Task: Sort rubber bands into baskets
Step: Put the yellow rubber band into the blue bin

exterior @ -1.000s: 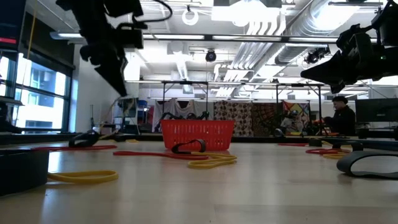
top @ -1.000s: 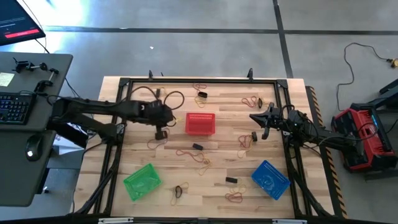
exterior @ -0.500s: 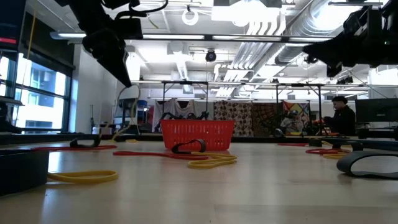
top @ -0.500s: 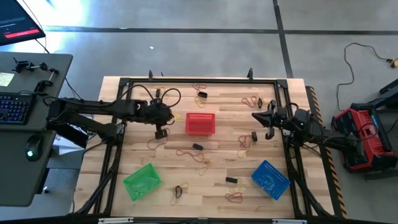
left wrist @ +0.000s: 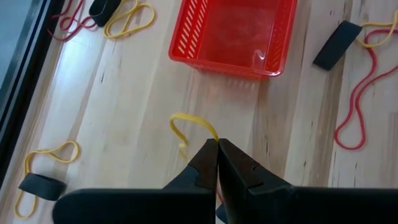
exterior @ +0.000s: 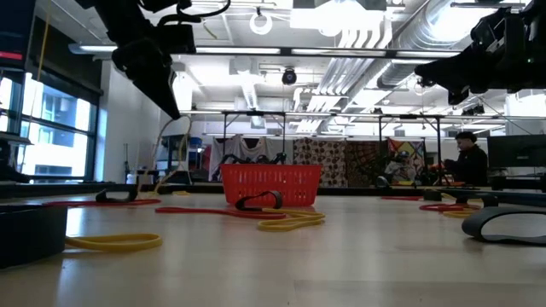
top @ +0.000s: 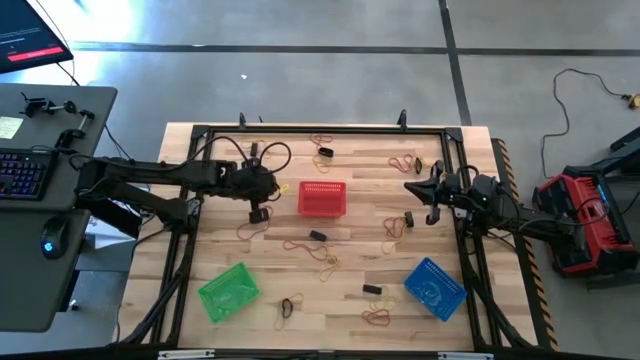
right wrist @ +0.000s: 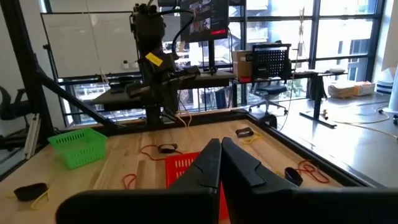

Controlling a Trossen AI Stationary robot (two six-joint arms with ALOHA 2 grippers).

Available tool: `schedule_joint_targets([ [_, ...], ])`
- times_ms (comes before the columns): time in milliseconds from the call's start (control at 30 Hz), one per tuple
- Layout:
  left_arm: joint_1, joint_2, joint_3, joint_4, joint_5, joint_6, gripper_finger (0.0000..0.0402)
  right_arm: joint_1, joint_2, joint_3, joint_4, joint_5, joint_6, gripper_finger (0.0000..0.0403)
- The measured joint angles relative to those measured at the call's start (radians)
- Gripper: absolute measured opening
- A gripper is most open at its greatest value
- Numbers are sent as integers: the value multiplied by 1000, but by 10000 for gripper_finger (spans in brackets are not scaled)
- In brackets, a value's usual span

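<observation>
1. Closest in, from the left wrist view: the left claw [left wrist: 217, 144] is pinched tight on a yellow band [left wrist: 189, 127], which loops out from the fingertips and hangs above the desk [left wrist: 124, 106]. So this step is the carry, band already picked up.

2. Just past that is the red basket [left wrist: 233, 34]. It looks empty from here, though the mesh makes that hard to swear to. In the high view the left claw [top: 259, 190] sits just beside that basket's left wall.

3. Next move, I'd guess: decide which basket yellow belongs in, swing the band over its rim and only then let go. Red is right there, but a yellow band in a red basket may not be the match, so it could be a trip to the green basket [top: 229, 291] at the near-left corner instead.

4. Farther out, lots of loose bands [top: 322, 255] lie scattered across the desk, so the sorting is barely started. The blue basket [top: 435, 286] sits near-right.

5. Farthest over, the right claw [top: 424, 193] hovers above the right side of the desk, closed on nothing, apparently waiting its turn.
</observation>
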Motion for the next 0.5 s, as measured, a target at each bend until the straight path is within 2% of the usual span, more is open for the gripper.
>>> schedule_joint_targets([
  [267, 0, 0, 0, 38, 0, 11, 0, 0, 0, 0, -3, 0, -5, 0],
  [500, 0, 0, 0, 161, 14, 34, 0, 0, 0, 0, -3, 1, -5, 0],
])
